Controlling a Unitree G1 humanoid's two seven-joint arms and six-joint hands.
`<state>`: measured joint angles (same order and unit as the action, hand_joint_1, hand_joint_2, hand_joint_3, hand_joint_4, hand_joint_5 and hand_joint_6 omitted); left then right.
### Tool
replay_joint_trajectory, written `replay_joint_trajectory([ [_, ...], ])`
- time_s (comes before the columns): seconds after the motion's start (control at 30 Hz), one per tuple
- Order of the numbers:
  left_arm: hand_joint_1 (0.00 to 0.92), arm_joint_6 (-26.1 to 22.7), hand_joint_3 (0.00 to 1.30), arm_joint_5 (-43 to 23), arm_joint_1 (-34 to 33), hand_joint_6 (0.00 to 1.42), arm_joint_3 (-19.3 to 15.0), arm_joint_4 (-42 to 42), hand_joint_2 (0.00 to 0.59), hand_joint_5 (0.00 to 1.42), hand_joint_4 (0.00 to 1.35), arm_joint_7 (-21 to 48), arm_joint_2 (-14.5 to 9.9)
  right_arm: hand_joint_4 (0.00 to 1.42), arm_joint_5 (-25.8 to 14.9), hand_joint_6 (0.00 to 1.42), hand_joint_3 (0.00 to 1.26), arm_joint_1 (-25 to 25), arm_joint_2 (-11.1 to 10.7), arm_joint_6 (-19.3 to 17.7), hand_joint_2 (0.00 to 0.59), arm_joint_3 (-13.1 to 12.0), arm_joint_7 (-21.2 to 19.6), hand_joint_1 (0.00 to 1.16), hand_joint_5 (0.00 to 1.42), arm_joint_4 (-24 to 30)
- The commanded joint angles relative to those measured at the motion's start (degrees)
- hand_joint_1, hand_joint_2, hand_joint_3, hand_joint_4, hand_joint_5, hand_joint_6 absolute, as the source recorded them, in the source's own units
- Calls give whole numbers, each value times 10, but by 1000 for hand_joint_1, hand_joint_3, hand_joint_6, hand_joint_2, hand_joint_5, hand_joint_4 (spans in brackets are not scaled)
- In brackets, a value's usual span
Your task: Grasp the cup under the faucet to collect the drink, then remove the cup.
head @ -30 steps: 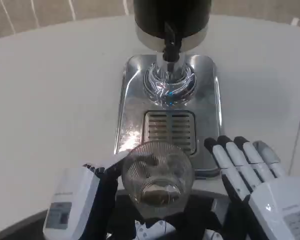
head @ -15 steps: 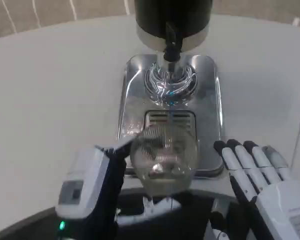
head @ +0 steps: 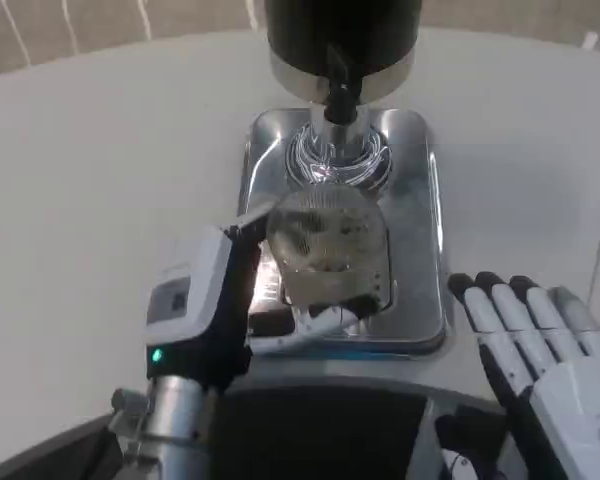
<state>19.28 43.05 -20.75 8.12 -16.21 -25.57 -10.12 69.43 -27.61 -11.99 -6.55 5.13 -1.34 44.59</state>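
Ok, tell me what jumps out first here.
The left hand holds a ribbed clear cup over the shiny steel tray, just in front of the black dispenser and its faucet. The right hand waits open at the lower right, fingers spread, holding nothing.

The cup (head: 328,245) looks like clear ribbed glass or plastic, kinda glossy, and the tray (head: 420,215) under it is mirror-polished metal throwing glare all over, with a slotted metal grate in the middle. The faucet (head: 338,95) has a shiny black body with a chrome band and base, sitting on a matt, smooth white table (head: 90,170). Both the left hand (head: 205,310) and right hand (head: 545,355) have smooth white plastic-looking shells with black fingertips, and the left forearm is brushed silver metal.
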Motion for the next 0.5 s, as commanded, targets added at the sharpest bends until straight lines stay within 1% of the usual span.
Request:
replay_joint_trajectory([
  [0.03, 669, 17, 1160, -15, -51, 1424, 17, -73, 79, 1424, 1290, -17, -6, 0, -3, 0, 0, 2, -1, 4, 532, -7, 8, 528, 0, 1],
  [0.2, 669, 32, 1160, -17, -103, 1424, 31, -150, 79, 1424, 1290, -31, -17, 0, -12, 0, 0, 15, -6, 6, 531, -19, 5, 531, 0, -10],
  [0.3, 669, 35, 1160, -17, -132, 1424, 38, -191, 79, 1424, 1290, -43, -18, 0, -18, 0, 0, 20, -8, 6, 531, -26, 6, 533, 0, -14],
  [0.5, 669, 32, 1160, -25, -174, 1424, 48, -251, 79, 1424, 1290, -67, -21, 0, -20, 0, 0, 24, -6, 8, 531, -29, 9, 535, 0, -15],
])
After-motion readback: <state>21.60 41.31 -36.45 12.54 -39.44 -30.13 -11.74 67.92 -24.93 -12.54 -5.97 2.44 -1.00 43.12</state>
